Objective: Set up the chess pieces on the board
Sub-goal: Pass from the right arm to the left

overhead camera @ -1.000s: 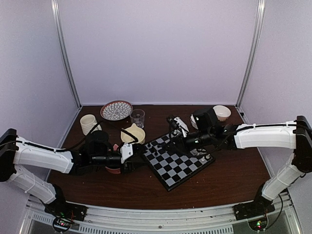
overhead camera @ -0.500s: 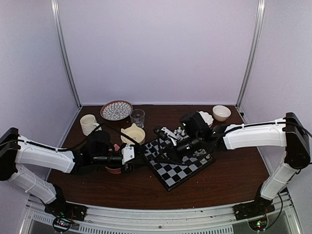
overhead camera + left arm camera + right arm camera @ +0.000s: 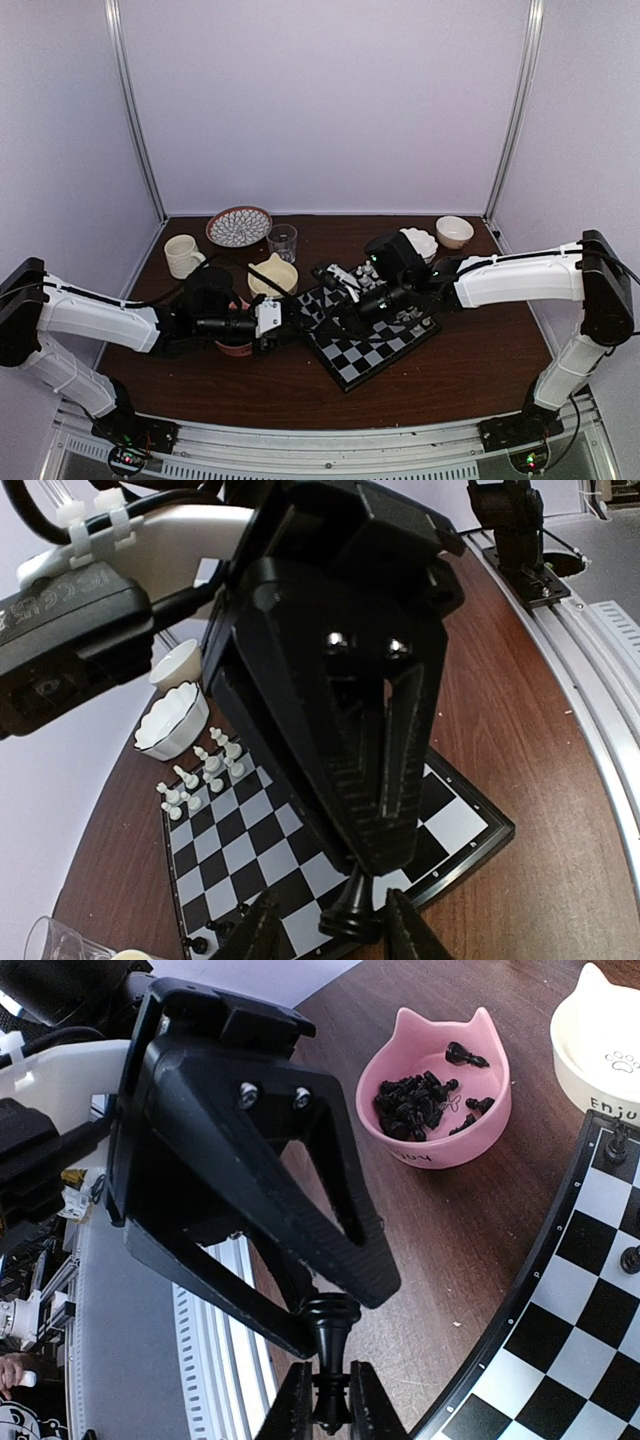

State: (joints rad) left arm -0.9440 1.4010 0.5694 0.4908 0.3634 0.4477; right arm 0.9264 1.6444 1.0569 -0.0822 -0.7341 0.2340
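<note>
Top: left gripper point(image 3: 296, 318) and right gripper point(image 3: 320, 288) meet tip to tip at left corner of the board point(image 3: 380, 345).
Left wrist: right gripper pinches one black chess piece point(image 3: 352, 910) at the board's edge. Left jaws stand apart either side of it, contact unclear. White chessmen point(image 3: 205, 770) on far squares.
Right wrist: same piece clamped. Pink bowl point(image 3: 440, 1150) left of board holds loose black pieces point(image 3: 415, 1100).
</note>
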